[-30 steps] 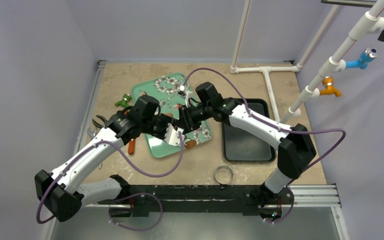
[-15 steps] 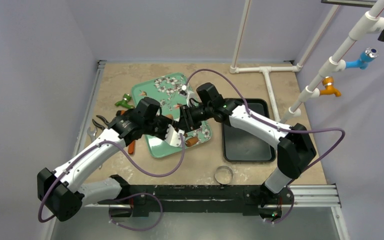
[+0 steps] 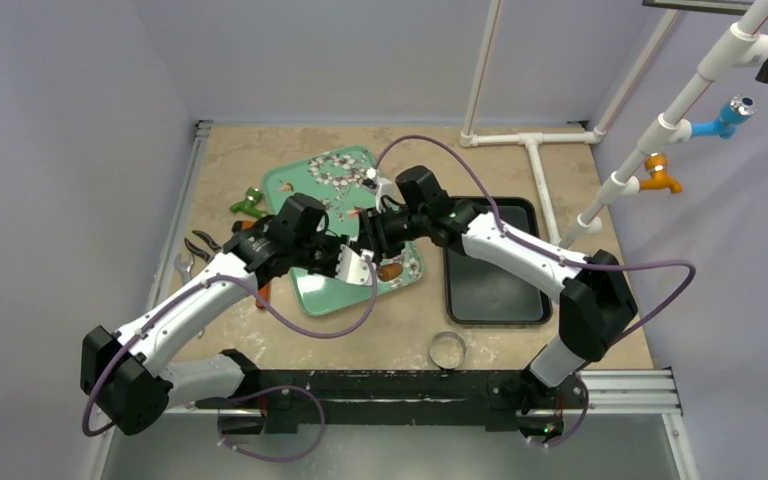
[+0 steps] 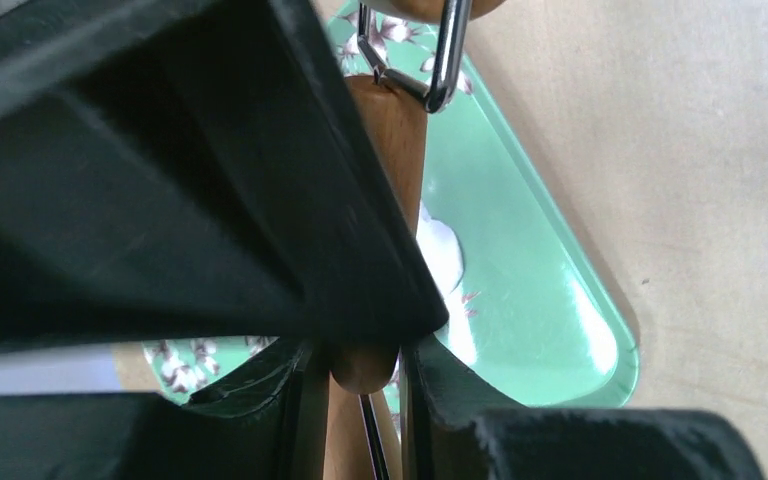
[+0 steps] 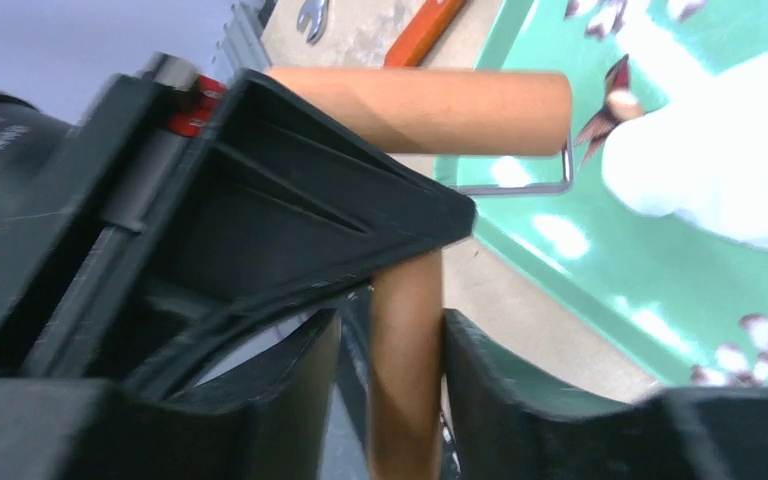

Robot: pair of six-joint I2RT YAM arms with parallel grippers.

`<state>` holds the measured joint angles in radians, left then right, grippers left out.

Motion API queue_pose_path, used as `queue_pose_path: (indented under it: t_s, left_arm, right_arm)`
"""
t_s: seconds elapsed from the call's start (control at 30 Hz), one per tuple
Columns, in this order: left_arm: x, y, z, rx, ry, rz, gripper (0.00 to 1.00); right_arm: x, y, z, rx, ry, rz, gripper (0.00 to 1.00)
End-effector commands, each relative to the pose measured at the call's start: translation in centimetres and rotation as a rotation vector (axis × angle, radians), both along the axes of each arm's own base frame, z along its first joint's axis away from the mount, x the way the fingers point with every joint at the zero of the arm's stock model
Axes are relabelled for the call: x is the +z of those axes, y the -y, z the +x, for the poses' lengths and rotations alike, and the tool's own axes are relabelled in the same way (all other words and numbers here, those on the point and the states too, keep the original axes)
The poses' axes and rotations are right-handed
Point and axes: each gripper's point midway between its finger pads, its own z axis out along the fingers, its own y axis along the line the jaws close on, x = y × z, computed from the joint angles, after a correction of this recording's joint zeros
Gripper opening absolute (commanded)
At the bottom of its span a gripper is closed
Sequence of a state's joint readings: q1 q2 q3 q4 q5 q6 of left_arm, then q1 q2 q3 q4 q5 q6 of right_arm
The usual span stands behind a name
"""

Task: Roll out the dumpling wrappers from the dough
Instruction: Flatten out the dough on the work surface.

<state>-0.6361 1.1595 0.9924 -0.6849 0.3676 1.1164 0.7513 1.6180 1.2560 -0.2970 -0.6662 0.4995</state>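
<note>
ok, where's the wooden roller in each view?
Top external: wooden roller, a brown bit just below centre, over the green floral tray.
Left wrist: roller handle runs up the centre, metal frame at top.
Right wrist: roller drum across the top, handle at bottom centre.
Shared landmark: that tray.

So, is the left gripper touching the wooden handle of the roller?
Touching. The left wrist view shows the wooden handle wedged between the fingers of the left gripper, no gap either side.
</note>
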Motion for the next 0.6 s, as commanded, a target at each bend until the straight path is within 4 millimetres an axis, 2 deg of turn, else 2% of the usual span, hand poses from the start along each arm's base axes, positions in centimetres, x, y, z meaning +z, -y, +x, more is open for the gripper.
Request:
queue_pose_path:
  t_s: [0.0,0.1,0.23,0.3,0.4,0.47,0.57]
  left_arm:
    - [-1.3,1.1,-0.2,0.048,-0.087,-0.069,0.0]
    - [-2.7,0.7,-0.4,0.067,-0.114,-0.059,0.0]
    - [-3.8,0.4,-1.0,0.075,-0.148,-0.053,0.0]
    - [-3.9,0.2,-1.2,0.082,-0.175,-0.064,0.0]
    - [-3.4,0.1,-1.7,0.09,-0.232,-0.116,0.0]
    - [-2.9,0.0,-1.9,0.092,-0.27,-0.152,0.0]
    - [-2.2,-0.2,-2.4,0.091,-0.319,-0.181,0.0]
  right_arm:
    - [4.0,0.2,1.5,-0.008,0.288,0.035,0.49]
    - [3.1,1.2,2.2,-0.047,0.346,-0.008,0.61]
    - [3.8,1.6,2.6,-0.078,0.402,0.009,0.71]
    - [4.3,2.5,3.3,-0.107,0.457,-0.023,0.76]
    - [5.3,5.8,5.4,-0.224,0.598,-0.136,0.81]
    - [7.0,8.5,6.5,-0.315,0.72,-0.198,0.88]
    - [10.2,10.5,5.7,-0.322,0.895,-0.165,0.98]
